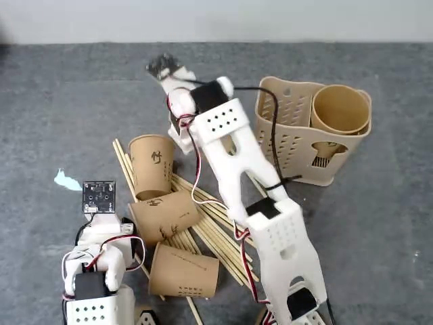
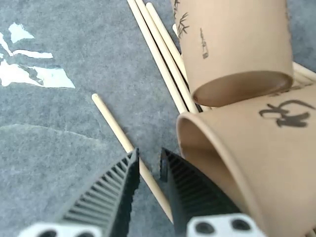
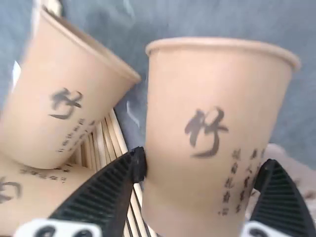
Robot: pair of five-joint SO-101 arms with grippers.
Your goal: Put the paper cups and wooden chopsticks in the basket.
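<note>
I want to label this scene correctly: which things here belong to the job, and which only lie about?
For the job: four paper cups on the table, a fifth cup in the basket, wooden chopsticks.
Lying about: a pale blue scrap on the table.

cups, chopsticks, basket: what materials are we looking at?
Paper cups: matte tan paper, judging by the rolled rim and the ink printed on the side.
Chopsticks: pale bare wood or bamboo, dull and unvarnished; I cannot tell which.
Basket: probably moulded plastic, beige and smooth, with regular rows of slots.
</note>
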